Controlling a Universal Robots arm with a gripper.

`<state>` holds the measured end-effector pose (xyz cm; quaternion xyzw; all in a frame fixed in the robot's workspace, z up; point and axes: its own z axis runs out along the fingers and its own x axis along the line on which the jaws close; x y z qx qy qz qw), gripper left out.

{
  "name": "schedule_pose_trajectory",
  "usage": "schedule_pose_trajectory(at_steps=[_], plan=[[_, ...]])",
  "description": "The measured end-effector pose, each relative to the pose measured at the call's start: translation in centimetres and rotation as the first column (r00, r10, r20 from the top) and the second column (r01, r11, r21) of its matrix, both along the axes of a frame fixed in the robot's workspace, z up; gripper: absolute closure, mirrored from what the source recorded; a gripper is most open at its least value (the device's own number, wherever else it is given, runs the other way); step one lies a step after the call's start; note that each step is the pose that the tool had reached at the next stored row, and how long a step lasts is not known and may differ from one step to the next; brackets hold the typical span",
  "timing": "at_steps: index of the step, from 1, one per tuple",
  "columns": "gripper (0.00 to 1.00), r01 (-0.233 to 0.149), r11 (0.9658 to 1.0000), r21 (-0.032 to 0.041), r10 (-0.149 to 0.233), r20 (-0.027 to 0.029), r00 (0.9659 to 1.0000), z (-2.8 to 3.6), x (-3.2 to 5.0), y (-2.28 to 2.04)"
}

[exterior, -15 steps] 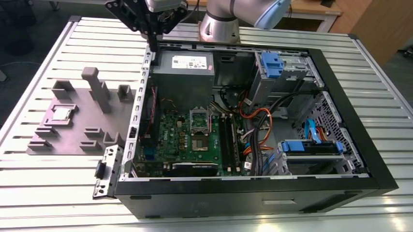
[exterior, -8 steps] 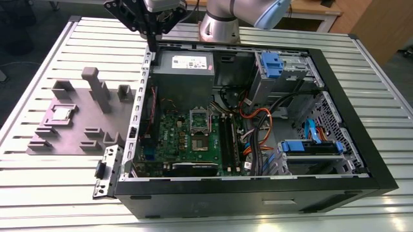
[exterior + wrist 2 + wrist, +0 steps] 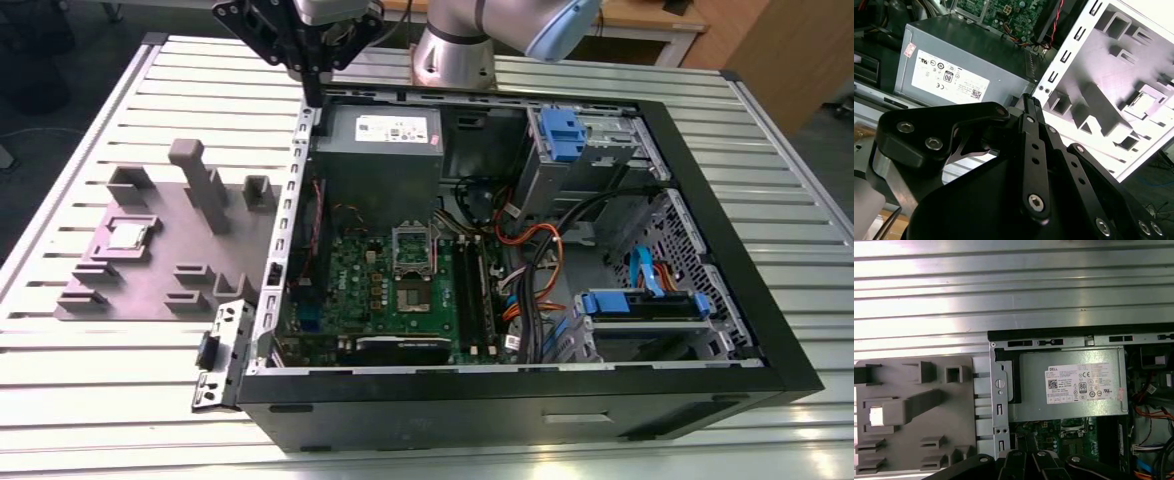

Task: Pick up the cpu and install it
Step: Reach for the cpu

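1. A ribbed metal bench [image 3: 94, 390] carried everything; wooden furniture [image 3: 767, 40] stood behind;
2. At the exterior view's left, the cpu [image 3: 128, 235], a small shiny silver square, lay flat in a grey holder's [image 3: 167, 268] recess;
3. The end effector [image 3: 314, 90] hung narrow and empty above the open computer case's [image 3: 534, 405] far corner.

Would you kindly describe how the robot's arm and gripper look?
The arm is silver-grey and tubular, with a light blue joint cap. The gripper is black, built of flat linkage bars joined by silver bolts.
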<state>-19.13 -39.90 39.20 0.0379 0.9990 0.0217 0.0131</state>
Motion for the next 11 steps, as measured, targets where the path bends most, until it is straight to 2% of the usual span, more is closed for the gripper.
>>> schedule_pose_trajectory(at_steps=[11], plan=[[0.89, 0.0, 1.0, 0.0, 0.0, 0.0, 1.0, -0.02, -0.3, 0.0]])
